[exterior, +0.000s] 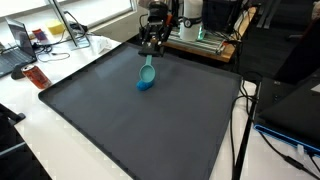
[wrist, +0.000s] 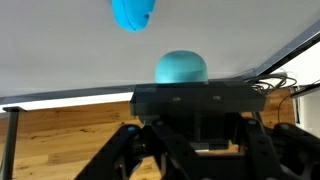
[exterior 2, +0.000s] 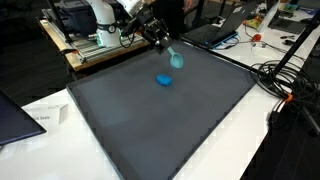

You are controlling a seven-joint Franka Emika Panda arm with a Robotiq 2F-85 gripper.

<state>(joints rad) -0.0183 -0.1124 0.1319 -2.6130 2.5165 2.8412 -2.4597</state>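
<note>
My gripper (exterior: pixel 150 46) hangs over the far part of the dark mat (exterior: pixel 120 130), shut on a teal spoon-like thing (exterior: pixel 148 70) that points down from the jaws. A brighter blue lump (exterior: pixel 146 86) lies on the mat just under the spoon's end. From another side, the gripper (exterior 2: pixel 158 38) holds the teal spoon (exterior 2: pixel 177 60) in the air, apart from the blue lump (exterior 2: pixel 164 80). In the wrist view the teal spoon (wrist: pixel 181 68) shows as a dome above the black gripper (wrist: pixel 190 100). The blue lump (wrist: pixel 133 14) is beyond it. The fingertips are hidden.
A laptop (exterior: pixel 14 50) and a red can (exterior: pixel 37 76) stand off the mat's edge. A wooden bench (exterior 2: pixel 100 50) carries the robot base behind the mat. Cables (exterior 2: pixel 285 80) trail beside the mat, and a dark laptop (exterior 2: pixel 15 115) and a paper (exterior 2: pixel 50 115) lie near its corner.
</note>
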